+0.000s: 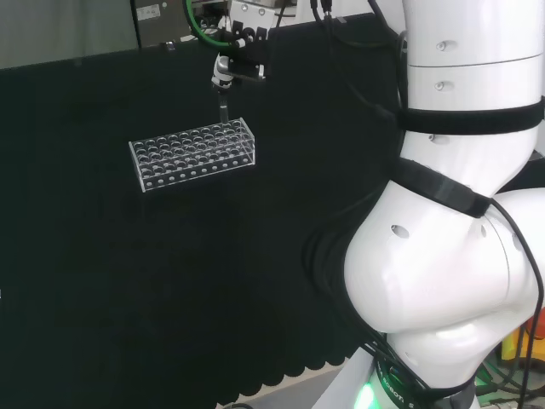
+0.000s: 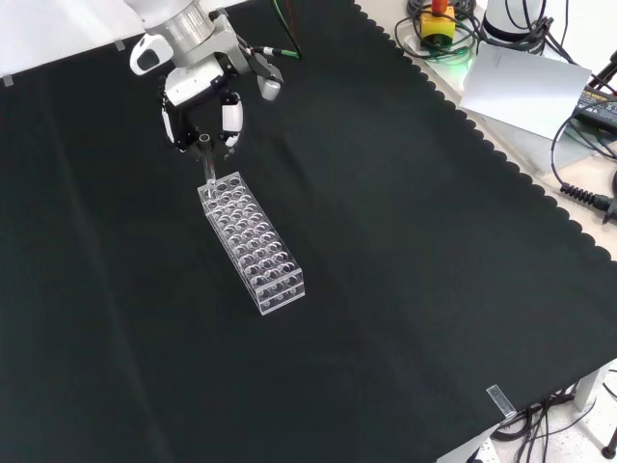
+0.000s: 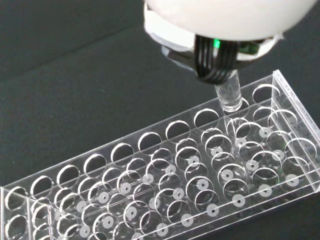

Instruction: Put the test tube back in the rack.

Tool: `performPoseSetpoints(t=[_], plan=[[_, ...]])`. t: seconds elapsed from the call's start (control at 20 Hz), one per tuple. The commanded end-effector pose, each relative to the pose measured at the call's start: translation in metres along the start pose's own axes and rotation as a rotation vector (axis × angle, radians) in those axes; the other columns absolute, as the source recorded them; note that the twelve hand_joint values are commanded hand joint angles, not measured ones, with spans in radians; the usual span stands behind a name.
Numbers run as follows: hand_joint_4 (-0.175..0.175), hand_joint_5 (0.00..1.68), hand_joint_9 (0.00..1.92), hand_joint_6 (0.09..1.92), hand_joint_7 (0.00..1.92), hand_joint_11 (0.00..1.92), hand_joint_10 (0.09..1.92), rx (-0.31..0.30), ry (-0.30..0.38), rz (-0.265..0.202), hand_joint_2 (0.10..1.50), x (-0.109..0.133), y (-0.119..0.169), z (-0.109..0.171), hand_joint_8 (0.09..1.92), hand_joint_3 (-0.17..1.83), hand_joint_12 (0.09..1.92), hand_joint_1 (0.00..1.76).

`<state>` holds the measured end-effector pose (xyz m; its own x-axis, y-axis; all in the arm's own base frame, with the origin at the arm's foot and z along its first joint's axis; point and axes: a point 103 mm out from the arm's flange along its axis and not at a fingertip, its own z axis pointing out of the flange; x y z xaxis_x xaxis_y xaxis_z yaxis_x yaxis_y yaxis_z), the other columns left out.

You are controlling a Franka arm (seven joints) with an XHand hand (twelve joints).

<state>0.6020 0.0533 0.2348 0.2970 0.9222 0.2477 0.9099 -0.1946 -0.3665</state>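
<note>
A clear plastic rack [image 1: 194, 153] with several rows of round holes lies on the black cloth; it also appears in the front view [image 2: 253, 243] and close up in the wrist view [image 3: 190, 175]. The black and white hand [image 2: 201, 101] hangs over the rack's far end in the front view, its fingers curled round a clear test tube [image 2: 207, 169]. The tube [image 1: 223, 111] stands upright. In the wrist view the tube's lower end [image 3: 229, 97] sits at a hole in the rack's edge row, near one end. The hand [image 1: 232, 64] is above the rack's right end in the head view.
The arm's big white links [image 1: 460, 213] stand at the right of the head view. Beyond the cloth's scalloped edge in the front view lie cables, a grey sheet [image 2: 525, 82] and a yellow and red button box [image 2: 439, 21]. Bare black cloth surrounds the rack.
</note>
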Motion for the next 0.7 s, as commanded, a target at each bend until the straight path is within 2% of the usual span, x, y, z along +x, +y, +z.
performPoseSetpoints(t=[0.05,0.7], plan=[[-0.175,1.31,1.30,0.57,1.42,0.85,0.57,0.010,-0.002,0.003,0.58,-0.0043,0.0011,0.0080,0.57,0.71,1.23,1.43],[-0.175,1.31,1.30,0.57,1.42,0.85,0.57,0.032,-0.002,0.015,0.58,-0.0084,0.0068,0.0149,0.58,0.71,1.23,1.43]])
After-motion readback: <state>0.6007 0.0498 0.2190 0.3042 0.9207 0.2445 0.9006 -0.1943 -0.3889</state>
